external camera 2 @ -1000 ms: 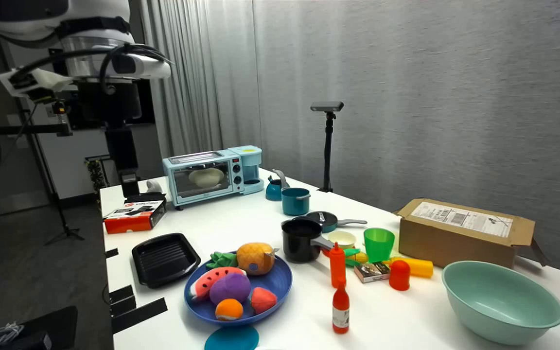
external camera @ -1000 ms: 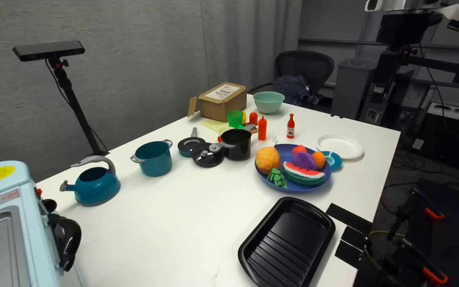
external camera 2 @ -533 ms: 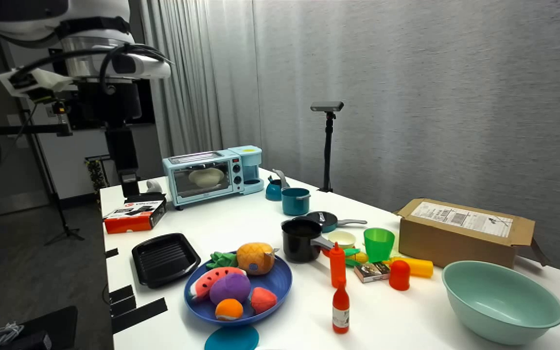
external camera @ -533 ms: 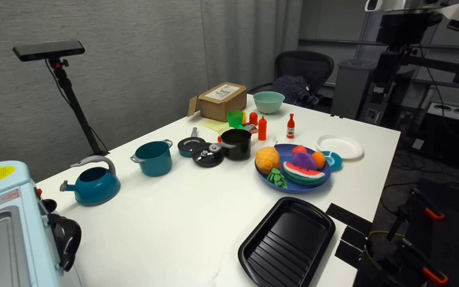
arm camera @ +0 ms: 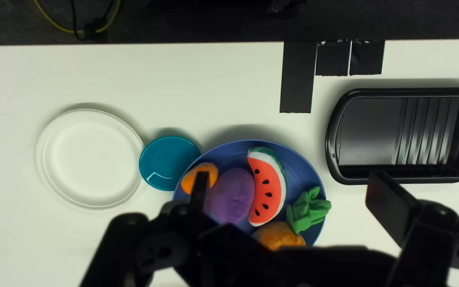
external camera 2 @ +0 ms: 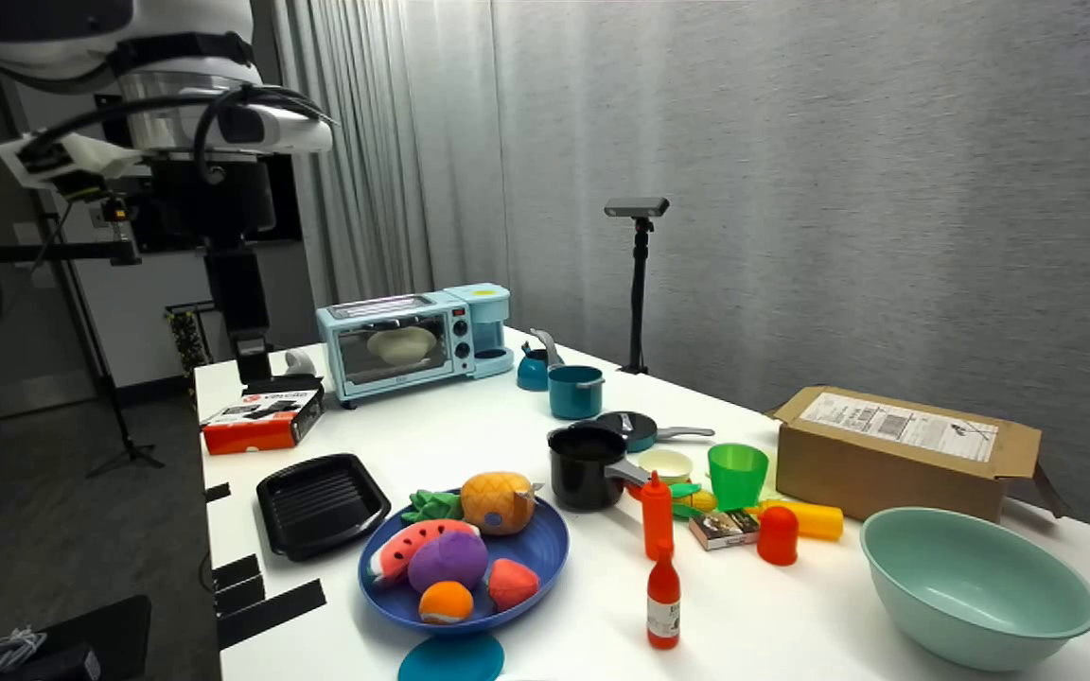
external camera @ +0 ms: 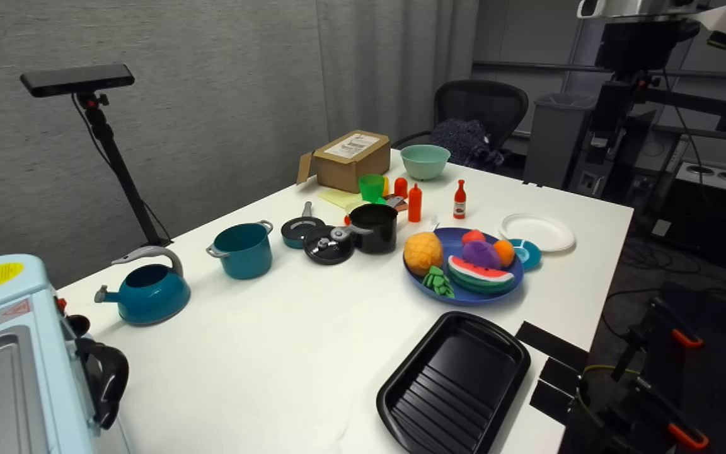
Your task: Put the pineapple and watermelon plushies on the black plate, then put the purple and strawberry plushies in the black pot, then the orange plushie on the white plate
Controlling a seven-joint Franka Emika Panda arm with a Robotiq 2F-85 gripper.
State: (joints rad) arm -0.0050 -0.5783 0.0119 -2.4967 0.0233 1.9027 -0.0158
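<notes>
Pineapple (external camera 2: 498, 501), watermelon (external camera 2: 413, 551), purple (external camera 2: 448, 563), strawberry (external camera 2: 511, 584) and orange (external camera 2: 446, 602) plushies lie together on a blue plate (arm camera: 301, 171). The wrist view shows the watermelon (arm camera: 263, 191), purple (arm camera: 232, 195) and part of the pineapple (arm camera: 279, 236); the strawberry is hidden there. No round black plate shows; a black rectangular tray (external camera: 464, 372) lies beside the blue plate. The black pot (external camera: 380, 236) stands uncovered past the pineapple. The white plate (arm camera: 90, 159) is bare. My gripper (arm camera: 289, 185) is open and empty, high above the table, away from the plushies.
A teal disc (arm camera: 168, 161) lies between the blue and white plates. Red bottles (external camera 2: 663, 605) stand near the black pot. A black lid (external camera: 328, 244), teal pot (external camera: 246, 252), kettle (external camera: 152, 293), toaster oven (external camera 2: 394, 345), cardboard box (external camera 2: 886, 463) and green bowl (external camera 2: 980, 596) are also on the table.
</notes>
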